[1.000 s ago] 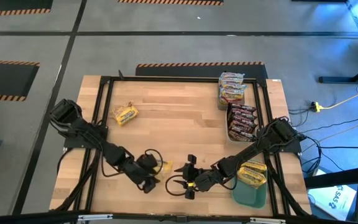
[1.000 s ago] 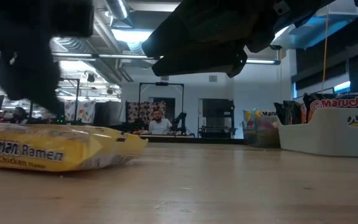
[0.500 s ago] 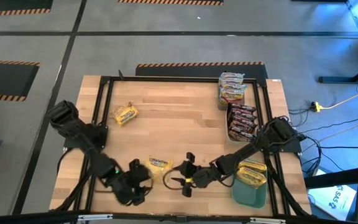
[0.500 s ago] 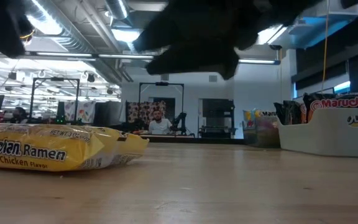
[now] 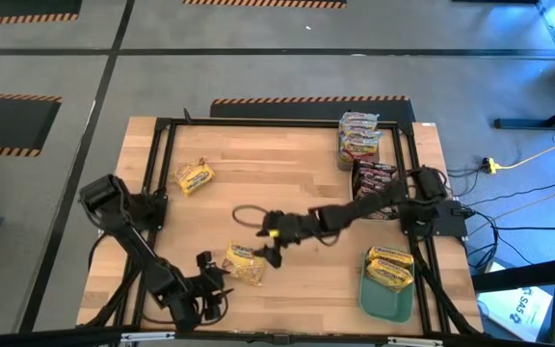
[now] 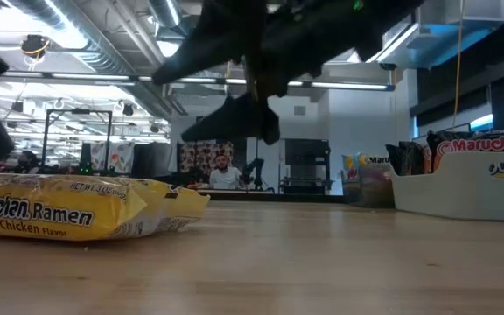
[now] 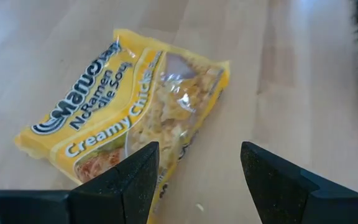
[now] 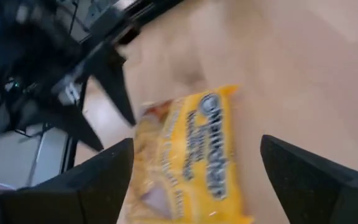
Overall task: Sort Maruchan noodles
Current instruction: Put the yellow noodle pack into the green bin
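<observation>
A yellow Maruchan noodles packet lies flat on the wooden table near its near edge; it also shows in the left wrist view and the low view. My left gripper is open just left of it, and the fingers touch nothing. My right gripper hovers open above the packet's far right side, which shows below its spread fingers. A second yellow packet lies at the far left.
Along the right edge stand containers: silvery-pink packets at the far end, dark brown-red packets in the middle, yellow packets in a teal bin near the front. A black frame borders the table.
My left gripper has drawn back from the yellow packet toward the table's near left corner and rolled. My right gripper has swung from the near edge toward the far edge and a little left, ending above the packet. The packet has stayed flat on the table.
</observation>
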